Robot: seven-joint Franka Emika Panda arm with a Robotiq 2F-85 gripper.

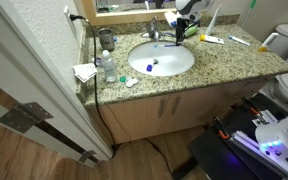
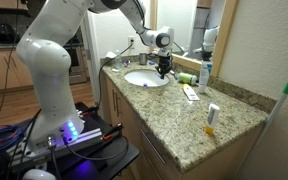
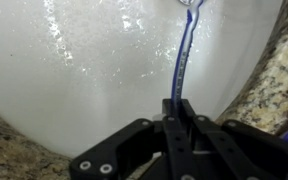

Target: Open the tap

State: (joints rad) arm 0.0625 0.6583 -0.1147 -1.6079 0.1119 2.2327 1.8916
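Observation:
The small chrome tap (image 1: 153, 34) stands at the back rim of the white basin (image 1: 174, 66), which also shows in an exterior view (image 2: 136, 80). My gripper (image 1: 179, 29) hangs just beside the tap over the basin's back edge, and it also shows in an exterior view (image 2: 164, 69), where the tap is hidden behind it. In the wrist view the fingers (image 3: 179, 108) are pressed together with a thin handle between them. They point down at the basin wall (image 3: 84, 70). A blue toothbrush (image 3: 181, 55) is held between them. The tap is out of the wrist view.
A green bottle (image 2: 205, 72), a toothpaste tube (image 2: 191, 93) and a small white bottle (image 2: 212, 115) stand on the granite counter (image 2: 234, 125). A metal cup and some paper (image 1: 85, 71) sit at the counter's other end. A mirror and wall rise behind the tap.

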